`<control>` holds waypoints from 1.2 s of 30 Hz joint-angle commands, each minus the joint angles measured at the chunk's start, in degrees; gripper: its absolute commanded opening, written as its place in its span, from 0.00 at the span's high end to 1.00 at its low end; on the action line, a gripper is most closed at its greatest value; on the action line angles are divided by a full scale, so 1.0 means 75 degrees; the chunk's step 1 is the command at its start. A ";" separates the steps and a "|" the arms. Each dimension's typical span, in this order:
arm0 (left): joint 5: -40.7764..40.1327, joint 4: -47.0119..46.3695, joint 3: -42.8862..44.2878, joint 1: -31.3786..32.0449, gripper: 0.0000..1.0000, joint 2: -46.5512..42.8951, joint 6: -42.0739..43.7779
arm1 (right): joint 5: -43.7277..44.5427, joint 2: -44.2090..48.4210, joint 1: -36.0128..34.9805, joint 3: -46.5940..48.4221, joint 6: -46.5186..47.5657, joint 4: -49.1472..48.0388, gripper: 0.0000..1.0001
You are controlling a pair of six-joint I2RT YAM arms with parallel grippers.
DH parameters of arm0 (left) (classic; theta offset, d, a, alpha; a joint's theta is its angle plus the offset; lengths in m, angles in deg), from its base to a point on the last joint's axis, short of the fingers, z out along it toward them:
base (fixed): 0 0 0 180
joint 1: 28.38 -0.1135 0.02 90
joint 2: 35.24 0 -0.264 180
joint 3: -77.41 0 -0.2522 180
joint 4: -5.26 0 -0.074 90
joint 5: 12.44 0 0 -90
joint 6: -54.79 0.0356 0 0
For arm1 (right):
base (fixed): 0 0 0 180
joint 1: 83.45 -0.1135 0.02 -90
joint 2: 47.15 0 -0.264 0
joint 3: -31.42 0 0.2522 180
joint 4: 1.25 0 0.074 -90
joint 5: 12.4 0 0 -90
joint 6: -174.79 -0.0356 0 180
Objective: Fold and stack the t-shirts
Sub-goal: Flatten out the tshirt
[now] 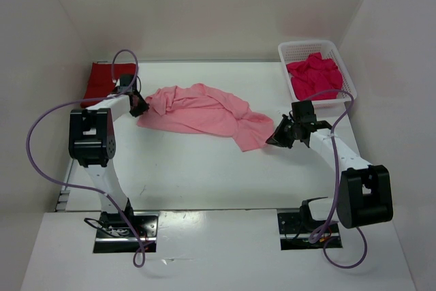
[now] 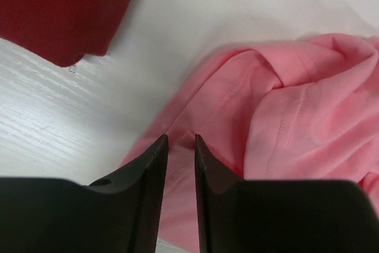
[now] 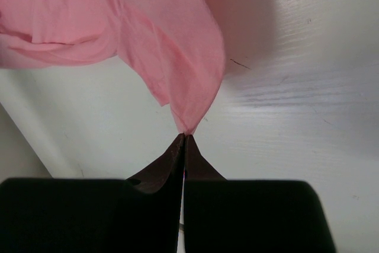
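right fingers [image 3: 169,164] pinch the pink t-shirt [image 1: 197,110] corner shut, left fingers [image 2: 151,170] stand slightly parted over its left edge: close them on one layer, then draw apart evenly.

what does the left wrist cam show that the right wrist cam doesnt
Only the left wrist: the red shirt at upper left, and the left claw, jaws slightly apart at the edge of the pink shirt. It does not grip the cloth yet.
Only the right wrist: the right claw, shut on a corner tip of that shirt.
Both: the rumpled pink shirt and the white table.
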 commanded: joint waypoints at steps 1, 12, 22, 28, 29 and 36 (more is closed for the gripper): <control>0.0043 0.0036 0.0053 -0.0021 0.69 0.0183 0.0259 | -0.0089 0.0198 -0.0080 -0.0034 -0.0003 -0.0270 0.99; 0.0125 0.0071 0.0170 -0.0021 1.00 -0.0460 0.0025 | -0.0230 0.0420 -0.0080 0.0270 -0.0003 -0.0200 0.99; 0.1272 0.0654 -0.0532 -0.0303 1.00 -0.3807 -0.0245 | -0.0300 0.1240 -0.0080 0.2237 0.0161 0.0924 1.00; 0.1449 0.1953 0.0378 -0.0642 1.00 -0.5769 -0.0245 | 0.0109 0.1440 -0.0080 0.5246 0.0465 0.1848 1.00; 0.1380 0.2143 0.0799 -0.0643 1.00 -0.5840 -0.0117 | 0.0307 0.1335 -0.0080 0.6214 0.0570 0.1967 1.00; 0.1309 0.2883 0.4632 -0.0643 1.00 -0.5596 -0.0185 | 0.2028 0.0445 -0.0572 1.1083 0.0958 0.2718 1.00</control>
